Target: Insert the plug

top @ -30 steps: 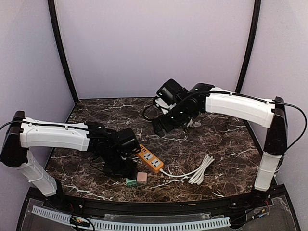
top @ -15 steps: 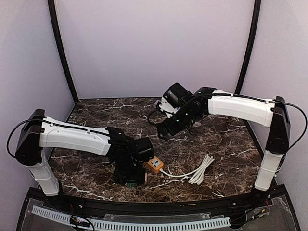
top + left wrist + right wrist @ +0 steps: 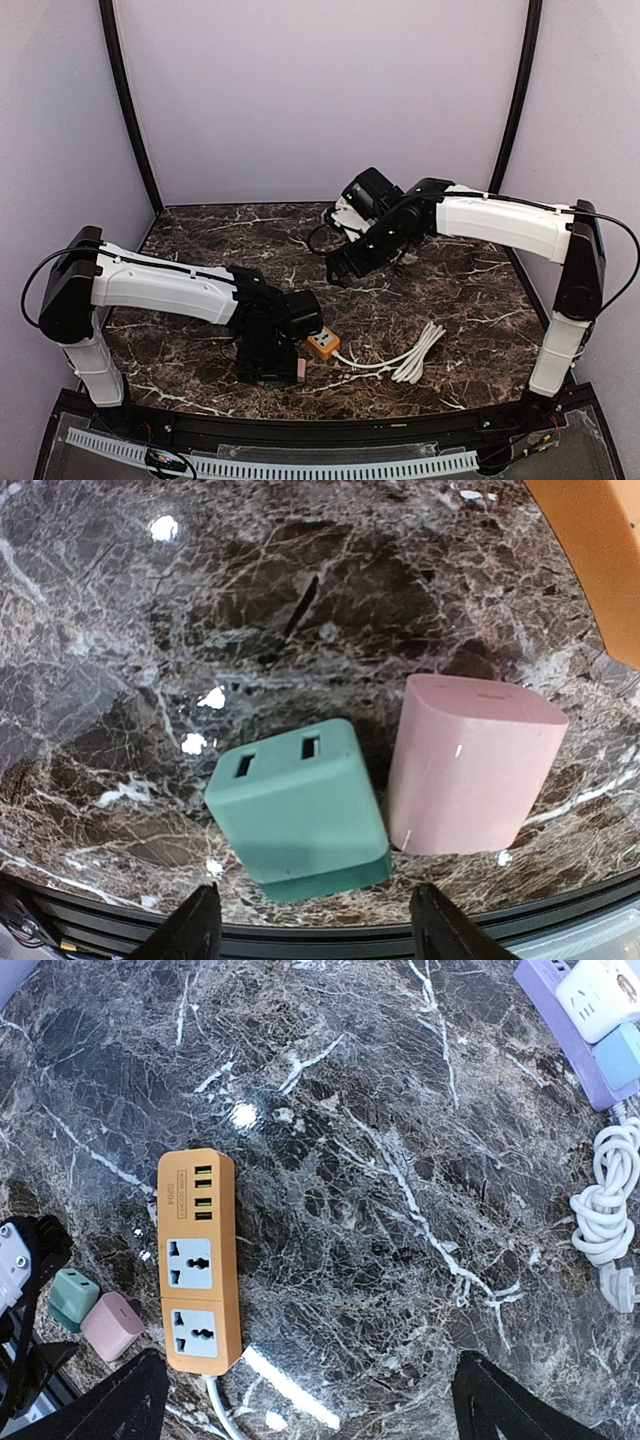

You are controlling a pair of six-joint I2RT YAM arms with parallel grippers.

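Where left fingers gape, green plug ahead

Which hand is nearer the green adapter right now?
Left. The left hand hangs just above the green adapter, fingers spread apart. The right hand sits over the far middle of the table, well away.

The dark marble desk bears an orange power strip at lower left, a green plug and a pink plug side by side, and a coiled white cable at right.

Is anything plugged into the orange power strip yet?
Empty: both sockets on the orange power strip show bare; green adapter and pink adapter lie beside it.
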